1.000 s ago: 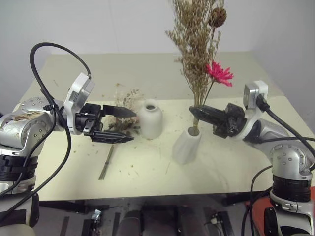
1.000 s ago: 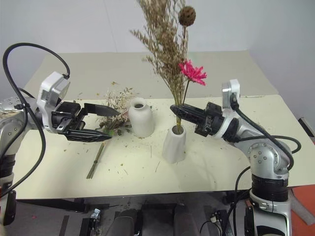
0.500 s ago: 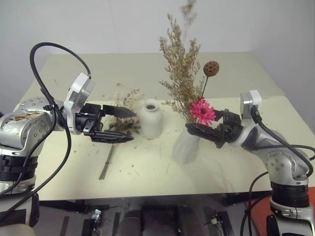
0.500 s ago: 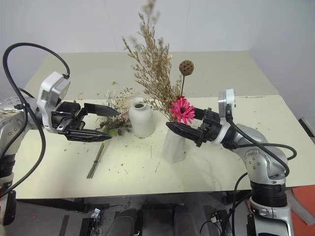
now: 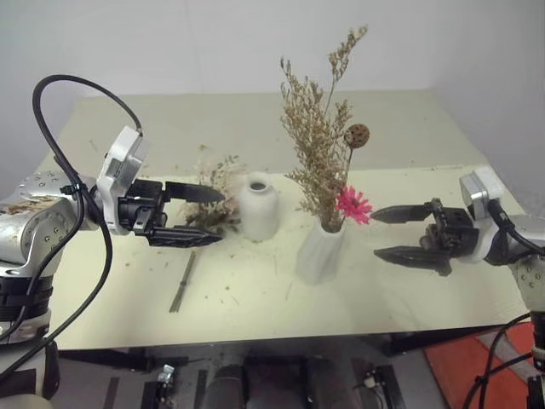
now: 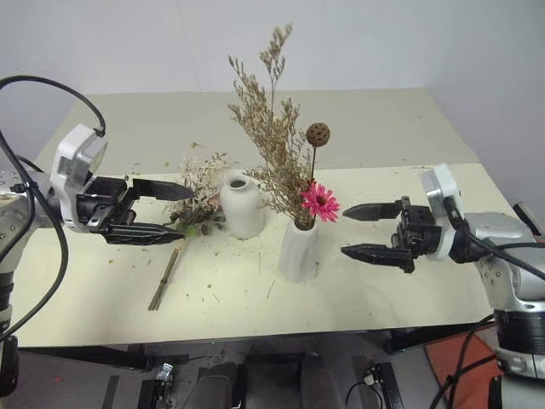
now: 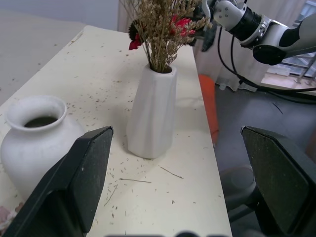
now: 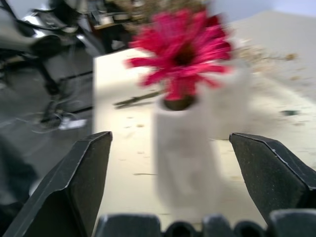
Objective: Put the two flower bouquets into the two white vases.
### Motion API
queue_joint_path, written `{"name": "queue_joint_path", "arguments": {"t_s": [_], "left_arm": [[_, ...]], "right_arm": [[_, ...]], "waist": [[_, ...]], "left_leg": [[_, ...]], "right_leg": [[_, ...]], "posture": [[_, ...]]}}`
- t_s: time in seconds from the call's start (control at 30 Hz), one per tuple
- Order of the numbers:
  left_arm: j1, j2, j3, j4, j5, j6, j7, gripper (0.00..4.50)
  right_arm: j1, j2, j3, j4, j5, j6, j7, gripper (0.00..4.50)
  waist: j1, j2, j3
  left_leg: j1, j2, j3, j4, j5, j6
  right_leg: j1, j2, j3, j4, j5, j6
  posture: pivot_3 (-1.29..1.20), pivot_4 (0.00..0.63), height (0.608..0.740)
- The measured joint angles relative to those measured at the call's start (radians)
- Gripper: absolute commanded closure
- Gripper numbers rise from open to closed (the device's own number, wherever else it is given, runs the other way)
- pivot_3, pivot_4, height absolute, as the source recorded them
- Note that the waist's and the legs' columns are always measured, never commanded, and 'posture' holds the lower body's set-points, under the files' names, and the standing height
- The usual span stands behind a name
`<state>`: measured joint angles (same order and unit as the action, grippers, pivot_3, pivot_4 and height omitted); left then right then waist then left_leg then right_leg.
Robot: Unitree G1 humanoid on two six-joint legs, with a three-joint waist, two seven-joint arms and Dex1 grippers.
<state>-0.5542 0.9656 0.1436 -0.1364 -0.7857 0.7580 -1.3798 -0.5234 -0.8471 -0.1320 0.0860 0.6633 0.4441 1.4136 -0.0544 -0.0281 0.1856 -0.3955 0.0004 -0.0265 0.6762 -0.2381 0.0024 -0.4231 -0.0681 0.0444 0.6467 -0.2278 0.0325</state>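
The cream table (image 5: 409, 290), littered with dried bits, met a pale wall. My right gripper (image 5: 398, 233) and left gripper (image 5: 203, 216) were spread, empty. The dried bouquet (image 5: 319, 158) stood in the ribbed vase (image 5: 319, 251); the cream-pink bouquet (image 5: 213, 200) lay beside the rounded vase (image 5: 258, 207).

Head stereo pair: both eyes look forward and down from above the near edge of the pale cream table (image 5: 255, 307), taking in its full width and the wall behind. Both share the tapered ribbed white vase (image 6: 297, 250) holding the dried tan sprigs with pink flower (image 6: 320, 203), and the rounded white narrow-necked vase (image 5: 258, 206).

Left wrist camera: low, close to the tabletop, looking along the left gripper (image 7: 177, 182) across the table; rounded vase (image 7: 34, 133) nearest, ribbed vase (image 7: 153, 118) beyond, right gripper (image 7: 207, 29) far behind.

Right wrist camera: low, looks along the right gripper (image 8: 170, 182) from the opposite side; ribbed vase (image 8: 185, 148) near, centred, blurred.
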Motion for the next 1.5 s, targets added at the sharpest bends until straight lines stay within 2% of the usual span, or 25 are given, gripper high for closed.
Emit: {"name": "queue_joint_path", "arguments": {"t_s": [0.1, 0.3, 0.47, 0.6, 0.8, 1.1, 1.27, 1.37, 1.5], "left_arm": [[0.09, 0.03, 0.07, -0.034, -0.004, 0.02, 0.038, 0.0], [0.286, 0.075, 0.186, -0.108, -0.002, 0.057, 0.107, 0.0], [0.417, 0.123, 0.233, -0.167, 0.019, 0.096, 0.173, 0.0], [0.451, 0.186, 0.226, -0.208, 0.06, 0.18, 0.27, 0.0], [0.42, 0.204, 0.062, -0.227, 0.105, 0.281, 0.387, 0.0], [0.233, 0.112, -0.156, -0.152, 0.169, 0.417, 0.532, 0.0], [0.137, 0.066, -0.231, -0.088, 0.223, 0.462, 0.584, 0.0], [0.096, 0.039, -0.258, -0.054, 0.257, 0.465, 0.607, 0.57], [0.064, 0.01, -0.267, 0.0, 0.293, 0.464, 0.626, 1.9]], "right_arm": [[-0.167, 0.033, 0.047, 0.211, -0.112, -0.109, 0.002, 0.04], [-0.382, 0.114, 0.118, 0.57, -0.27, -0.283, 0.02, 0.04], [-0.498, 0.157, 0.124, 0.744, -0.331, -0.379, 0.056, 0.04], [-0.558, 0.17, 0.125, 0.839, -0.369, -0.434, 0.105, 0.04], [-0.663, 0.174, 0.125, 0.948, -0.388, -0.473, 0.14, 0.04], [-0.702, 0.159, 0.191, 1.005, -0.37, -0.507, 0.145, 0.04], [-0.702, 0.13, 0.209, 1.009, -0.356, -0.515, 0.146, 0.04], [-0.702, 0.117, 0.22, 1.008, -0.333, -0.52, 0.147, 0.0], [-0.7, 0.094, 0.242, 1.006, -0.315, -0.52, 0.147, 0.0]], "waist": [[-0.003, 0.0, 0.0], [0.007, 0.001, 0.002], [0.014, 0.002, 0.002], [0.014, 0.002, 0.003], [0.009, 0.004, 0.004], [0.01, 0.004, 0.004], [0.011, 0.004, 0.004], [0.011, 0.004, 0.004], [0.012, 0.004, 0.004]], "left_leg": [[0.0, 0.001, 0.0, -0.001, 0.0, 0.0], [-0.001, 0.0, 0.0, -0.001, 0.0, 0.0], [-0.001, 0.0, 0.0, -0.001, 0.0, 0.0], [-0.001, -0.001, 0.0, -0.001, 0.0, 0.0], [-0.001, -0.002, 0.0, -0.001, 0.0, 0.0], [-0.001, -0.002, 0.0, -0.002, 0.0, 0.0], [-0.001, -0.003, 0.0, -0.002, 0.0, 0.0], [0.002, -0.003, 0.0, -0.002, 0.0, 0.0], [0.005, -0.003, 0.0, -0.002, 0.0, 0.0]], "right_leg": [[0.0, 0.001, 0.0, 0.0, 0.0, 0.0], [-0.001, -0.002, 0.0, 0.0, 0.001, -0.001], [-0.001, -0.003, -0.001, 0.0, 0.001, -0.001], [-0.001, -0.004, -0.001, 0.0, 0.001, -0.001], [-0.001, -0.003, -0.001, 0.001, 0.001, -0.001], [-0.001, -0.003, -0.001, 0.001, 0.001, -0.001], [-0.001, -0.004, -0.001, 0.001, 0.001, -0.001], [0.001, -0.004, -0.001, 0.002, 0.001, -0.001], [0.004, -0.004, -0.001, 0.002, 0.001, -0.001]], "posture": [[0.0, 0.15, 0.74], [0.0, 0.15, 0.74], [0.0, 0.15, 0.74], [0.0, 0.15, 0.74], [0.0, 0.15, 0.74], [0.0, 0.15, 0.74], [0.0, 0.15, 0.74], [0.0, 0.15, 0.74], [0.0, 0.15, 0.74]]}}
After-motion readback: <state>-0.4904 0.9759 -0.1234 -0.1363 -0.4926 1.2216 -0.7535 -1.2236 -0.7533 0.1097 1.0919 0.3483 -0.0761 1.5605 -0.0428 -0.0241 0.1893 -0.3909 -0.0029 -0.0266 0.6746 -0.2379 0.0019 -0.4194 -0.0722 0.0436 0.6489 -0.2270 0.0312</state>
